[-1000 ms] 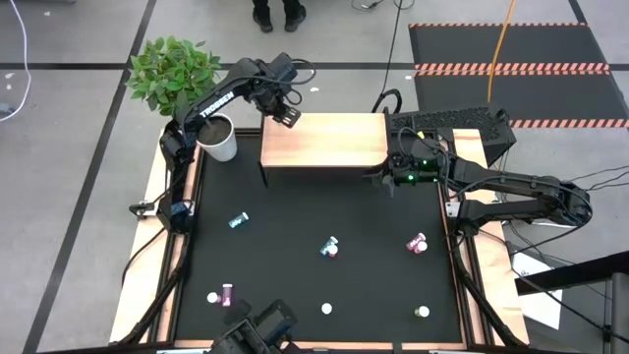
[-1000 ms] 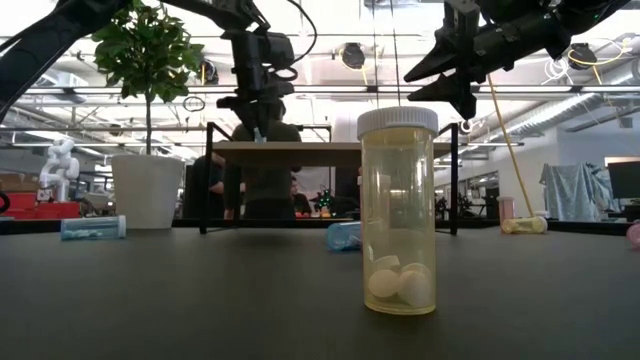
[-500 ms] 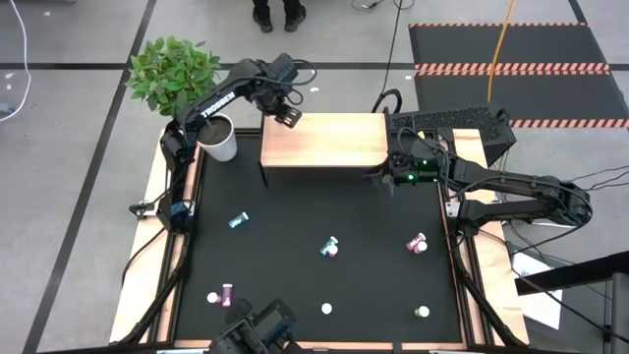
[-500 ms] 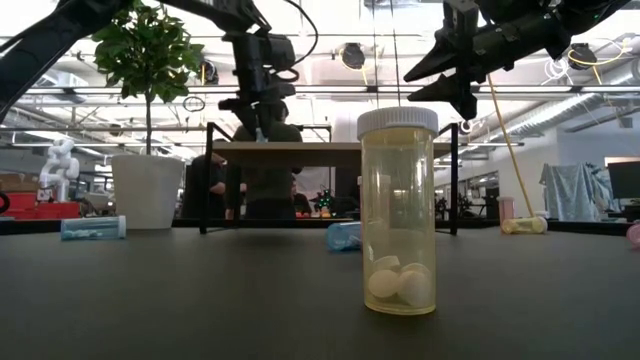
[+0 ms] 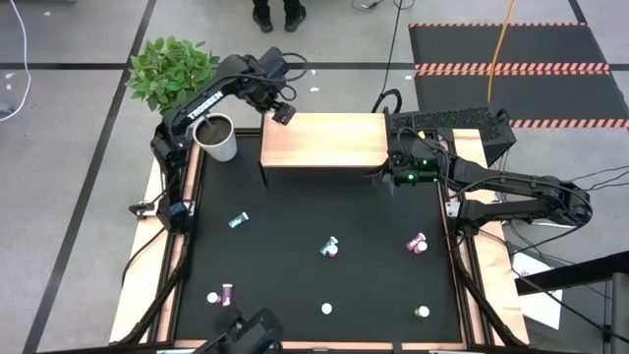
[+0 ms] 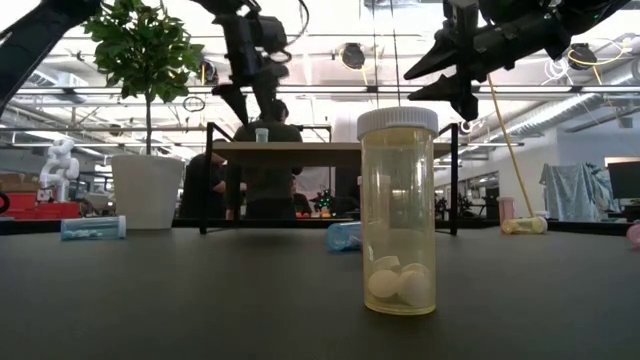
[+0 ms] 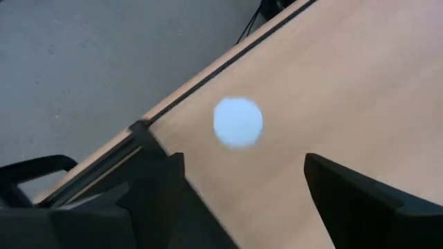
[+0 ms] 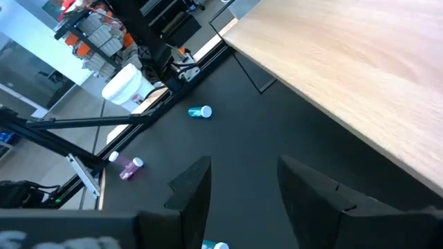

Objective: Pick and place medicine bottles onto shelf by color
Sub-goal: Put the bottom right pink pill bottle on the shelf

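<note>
The wooden shelf (image 5: pixel 323 140) stands at the far edge of the black table (image 5: pixel 295 285), and everything else can be placed from it. The left gripper (image 5: pixel 282 112) hangs just above the shelf's far left corner, its fingers spread apart and holding nothing; directly under it, a small teal bottle (image 6: pixel 262 135) stands upright on the shelf top near that corner, its white cap (image 7: pixel 237 122) showing between the fingers in the left wrist view. The right gripper (image 5: pixel 384 178) hovers just off the shelf's near right corner, over the table, its fingers parted and empty. On the table in front of the shelf lie the other bottles: a teal one (image 5: pixel 237 221) on its side towards the left, a teal and a pink one (image 5: pixel 330 247) touching each other near the middle, another pink one (image 5: pixel 418 243) to the right, and well away at the near edge a pink one (image 5: pixel 227 293), a yellow one (image 6: pixel 398 210) upright, and a pale green one (image 5: pixel 422 312). A white plant pot (image 5: pixel 217 137) sits just left of the shelf.
</note>
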